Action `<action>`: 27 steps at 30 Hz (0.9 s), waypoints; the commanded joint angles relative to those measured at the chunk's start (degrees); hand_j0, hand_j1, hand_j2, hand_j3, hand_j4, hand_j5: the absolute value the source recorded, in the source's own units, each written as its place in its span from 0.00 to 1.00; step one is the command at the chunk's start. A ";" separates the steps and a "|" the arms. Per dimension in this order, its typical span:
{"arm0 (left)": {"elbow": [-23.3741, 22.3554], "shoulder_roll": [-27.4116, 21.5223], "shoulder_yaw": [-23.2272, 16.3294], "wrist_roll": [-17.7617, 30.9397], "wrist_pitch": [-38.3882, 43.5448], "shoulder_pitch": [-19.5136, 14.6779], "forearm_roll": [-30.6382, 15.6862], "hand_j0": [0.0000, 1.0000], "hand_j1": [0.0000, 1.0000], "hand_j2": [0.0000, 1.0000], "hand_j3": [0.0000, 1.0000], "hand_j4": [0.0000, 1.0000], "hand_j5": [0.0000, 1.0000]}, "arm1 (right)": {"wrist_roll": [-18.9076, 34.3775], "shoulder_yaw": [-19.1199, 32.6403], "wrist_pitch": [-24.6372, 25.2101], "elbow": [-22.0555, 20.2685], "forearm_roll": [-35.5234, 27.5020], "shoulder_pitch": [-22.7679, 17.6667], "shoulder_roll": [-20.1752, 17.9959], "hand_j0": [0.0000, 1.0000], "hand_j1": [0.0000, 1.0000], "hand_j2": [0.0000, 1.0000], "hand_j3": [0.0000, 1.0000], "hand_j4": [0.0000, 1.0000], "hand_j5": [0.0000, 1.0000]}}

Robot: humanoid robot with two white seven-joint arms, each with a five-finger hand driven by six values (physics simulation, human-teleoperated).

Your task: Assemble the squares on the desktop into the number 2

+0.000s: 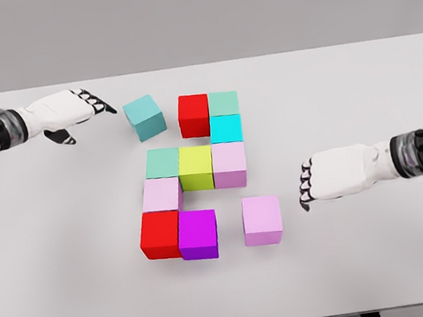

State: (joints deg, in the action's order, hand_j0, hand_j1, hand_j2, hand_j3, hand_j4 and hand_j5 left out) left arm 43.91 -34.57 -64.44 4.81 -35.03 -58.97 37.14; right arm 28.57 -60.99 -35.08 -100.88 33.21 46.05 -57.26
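White table (74,304), eleven coloured cubes near its middle. Nine already sit edge to edge in a partial 2: red cube (194,115) and green cube (223,103) along the top, cyan cube (225,129) under the green, then a middle row of mint cube (162,163), yellow cube (195,168) and lilac cube (230,164); pale pink cube (161,195) below the mint; second red cube (160,234) and magenta cube (198,234) start the bottom row.

Two strays. Teal cube (145,117) lies skewed, just beside the top red one, toward the far left corner. Pink cube (262,219) stands near the magenta one with a gap between.

Left hand (71,111) hovers near the teal cube, fingers extended, holding nothing. Right hand (332,176) rests beside the pink cube, fingers loosely curled down, also empty.

Handling, as a guess: rigid, light blocks with smooth flat faces and sharp edges. Likely easy to slide on the table; a push off-centre would turn them. To lift, pinch two opposite side faces at mid-height. Pink cube's outer faces are free; its magenta-side gap looks tight for fingers. Nudging neighbours would spoil the packed rows.
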 commanded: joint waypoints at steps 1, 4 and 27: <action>0.29 -0.05 -0.16 0.02 0.03 0.00 -0.31 0.92 0.92 0.92 0.92 0.92 0.92 | -0.10 -1.50 0.08 -0.11 -0.25 0.00 0.13 0.60 0.60 0.60 0.60 0.60 0.60; 0.47 -0.05 -0.25 0.02 0.03 0.00 -0.31 0.92 0.92 0.92 0.92 0.92 0.92 | -0.10 -2.64 0.08 -0.02 -0.17 0.79 0.13 0.60 0.60 0.60 0.60 0.60 0.60; 1.17 1.53 -0.69 0.02 0.03 -0.44 -0.40 0.93 0.93 0.93 0.93 0.93 0.93 | 0.25 -2.73 0.08 1.47 0.45 1.41 4.08 0.60 0.60 0.60 0.60 0.60 0.60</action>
State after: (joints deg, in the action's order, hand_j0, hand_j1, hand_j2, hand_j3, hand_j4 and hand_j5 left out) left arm 45.09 -33.19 -65.27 4.86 -35.03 -59.50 37.02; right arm 28.83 -63.76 -35.11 -99.49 33.87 47.46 -53.31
